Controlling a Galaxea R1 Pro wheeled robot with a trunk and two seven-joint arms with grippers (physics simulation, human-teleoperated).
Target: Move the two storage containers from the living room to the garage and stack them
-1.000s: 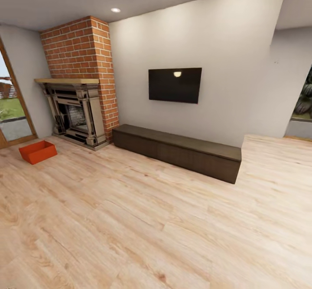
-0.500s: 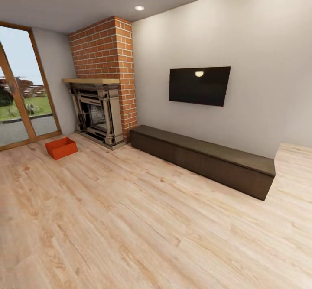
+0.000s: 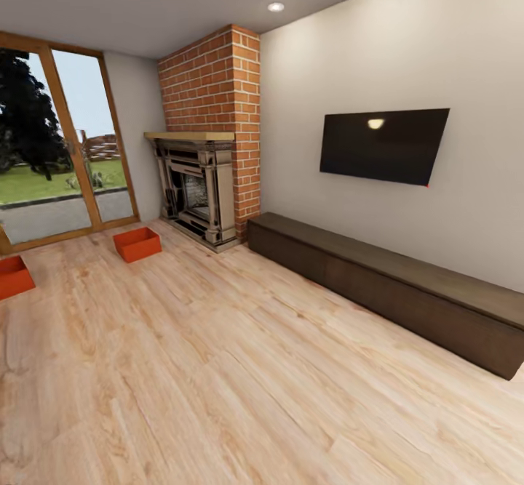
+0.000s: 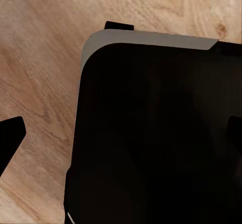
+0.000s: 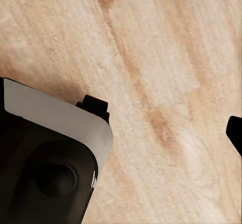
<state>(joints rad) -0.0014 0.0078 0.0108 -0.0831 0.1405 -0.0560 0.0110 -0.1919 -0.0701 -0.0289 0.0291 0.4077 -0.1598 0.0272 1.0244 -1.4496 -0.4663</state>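
Both containers sit on the wood floor far left: one near the fireplace, the other by the glass doors, cut off at the edge. Nothing's picked up yet, so I'd guess the robot's lining up its approach. Both arms' jaws are set wide open.

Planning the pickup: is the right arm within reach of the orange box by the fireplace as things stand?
Probably not. The orange box sits far across the wood floor near the fireplace, and the right wrist view shows bare planks. Nothing blocks the path; the robot likely must drive closer first.
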